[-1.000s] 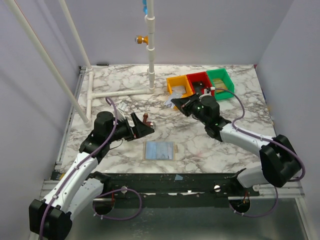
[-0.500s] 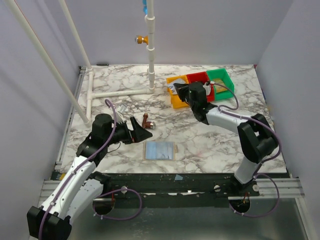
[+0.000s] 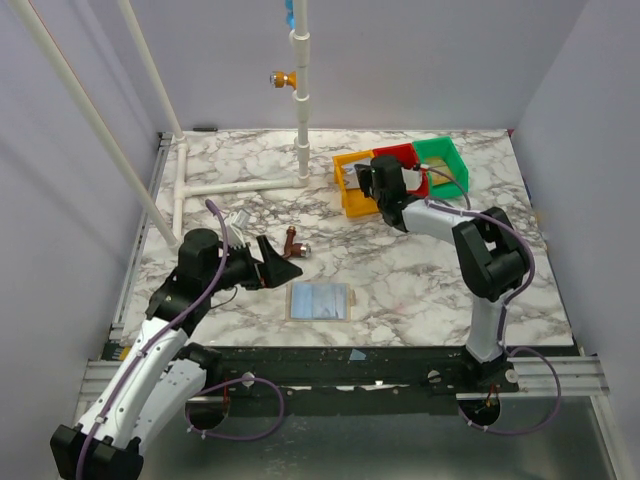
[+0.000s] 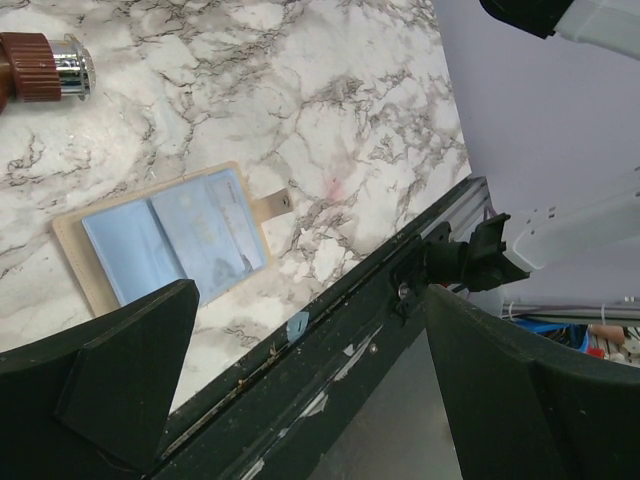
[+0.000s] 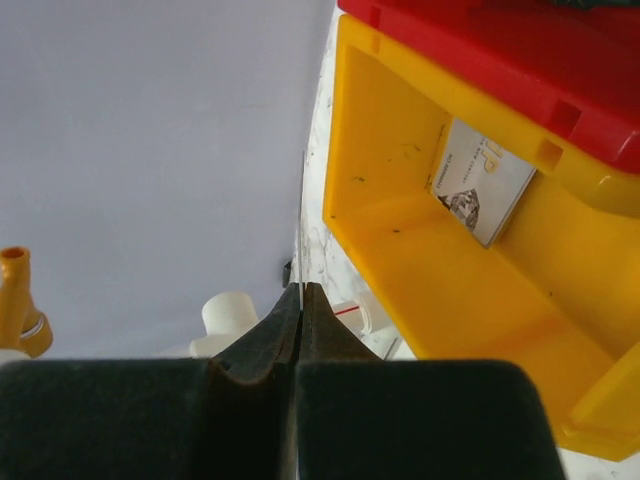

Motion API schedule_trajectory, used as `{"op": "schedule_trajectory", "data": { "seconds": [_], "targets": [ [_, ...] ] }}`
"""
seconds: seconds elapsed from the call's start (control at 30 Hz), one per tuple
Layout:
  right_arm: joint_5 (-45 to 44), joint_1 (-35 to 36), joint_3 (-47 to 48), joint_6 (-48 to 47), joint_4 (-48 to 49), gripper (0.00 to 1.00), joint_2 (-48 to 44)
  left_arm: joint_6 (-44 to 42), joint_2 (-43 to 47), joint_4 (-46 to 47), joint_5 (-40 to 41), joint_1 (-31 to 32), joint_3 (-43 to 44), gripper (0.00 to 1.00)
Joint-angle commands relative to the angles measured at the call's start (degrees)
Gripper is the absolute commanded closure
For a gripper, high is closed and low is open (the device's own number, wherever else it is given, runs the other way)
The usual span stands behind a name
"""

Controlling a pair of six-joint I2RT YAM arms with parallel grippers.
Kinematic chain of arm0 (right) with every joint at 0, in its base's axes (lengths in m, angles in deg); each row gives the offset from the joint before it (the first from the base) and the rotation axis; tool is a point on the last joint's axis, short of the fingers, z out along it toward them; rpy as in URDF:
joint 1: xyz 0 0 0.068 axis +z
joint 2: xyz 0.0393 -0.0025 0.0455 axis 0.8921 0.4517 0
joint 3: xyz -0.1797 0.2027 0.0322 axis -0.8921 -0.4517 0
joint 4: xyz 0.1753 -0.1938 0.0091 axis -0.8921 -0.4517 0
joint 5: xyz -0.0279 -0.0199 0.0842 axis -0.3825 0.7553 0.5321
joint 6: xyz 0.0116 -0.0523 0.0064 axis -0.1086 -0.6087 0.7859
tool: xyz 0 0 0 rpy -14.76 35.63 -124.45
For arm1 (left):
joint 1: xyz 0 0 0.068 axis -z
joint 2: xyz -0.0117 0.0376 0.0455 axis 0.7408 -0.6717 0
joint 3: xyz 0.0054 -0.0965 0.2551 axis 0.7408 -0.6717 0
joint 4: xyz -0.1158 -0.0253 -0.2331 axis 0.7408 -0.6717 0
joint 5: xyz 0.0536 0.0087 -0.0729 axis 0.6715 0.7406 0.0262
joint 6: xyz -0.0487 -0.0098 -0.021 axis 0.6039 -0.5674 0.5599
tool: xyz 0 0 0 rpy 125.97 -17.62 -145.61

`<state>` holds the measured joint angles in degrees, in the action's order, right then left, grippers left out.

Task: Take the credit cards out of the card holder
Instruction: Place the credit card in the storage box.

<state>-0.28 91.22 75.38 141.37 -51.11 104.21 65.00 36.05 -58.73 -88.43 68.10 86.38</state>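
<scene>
The flat grey-blue card holder (image 3: 320, 301) lay open on the marble counter (image 3: 400, 290), lower centre of the overhead view. One white card (image 5: 481, 182) leaned inside the yellow plastic bin (image 5: 390, 150), so part of the job seemed done, though a pocket looked to have another card in it. The right gripper (image 5: 300, 318) was pressed together and empty over that bin. The left gripper (image 4: 310, 390) was spread wide above the holder. The card's print was too small to read.

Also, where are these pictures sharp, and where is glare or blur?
Top external view: soft even light, faint shadows on the white marbled table. Left wrist view: the flat grey-blue card holder is sharp; the chrome-tipped brown cylinder glints; the open left pincer is dark. Right wrist view: the yellow bin is sharp, the shut right pincer dark, soft.
</scene>
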Motion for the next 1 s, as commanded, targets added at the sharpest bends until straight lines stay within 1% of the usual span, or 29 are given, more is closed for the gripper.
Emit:
{"op": "schedule_trajectory", "data": {
  "seconds": [0.0,0.27,0.5,0.6,0.67,0.8,0.97],
  "targets": [
    [-1.8,-1.1,3.4,2.0,-3.1,0.99,4.2,-1.1,1.6,-2.2,0.1,-0.3,1.8,0.01],
    [-0.5,-2.0,7.2,3.1,-4.9,0.99,8.9,-1.2,2.7,-3.6,0.5,-0.4,2.3,0.01],
    [0.2,-2.3,10.7,1.9,-6.4,0.98,11.7,-1.2,3.3,-4.1,0.6,-0.5,2.7,0.01],
    [1.5,-2.7,11.9,1.1,-6.6,0.92,12.7,-1.2,3.5,-4.4,0.3,-0.5,2.9,0.01],
    [1.6,-2.7,12.1,1.0,-6.8,0.84,13.1,-1.2,3.8,-4.7,0.2,-0.5,3.2,0.01],
    [2.3,-2.9,12.5,0.6,-6.7,0.71,13.7,-1.4,4.2,-5.1,0.3,-0.5,3.7,0.01],
    [3.1,-2.9,13.1,-1.2,-6.8,0.58,13.9,-1.3,4.0,-4.9,0.2,-0.5,3.6,0.01]
  ]
}}
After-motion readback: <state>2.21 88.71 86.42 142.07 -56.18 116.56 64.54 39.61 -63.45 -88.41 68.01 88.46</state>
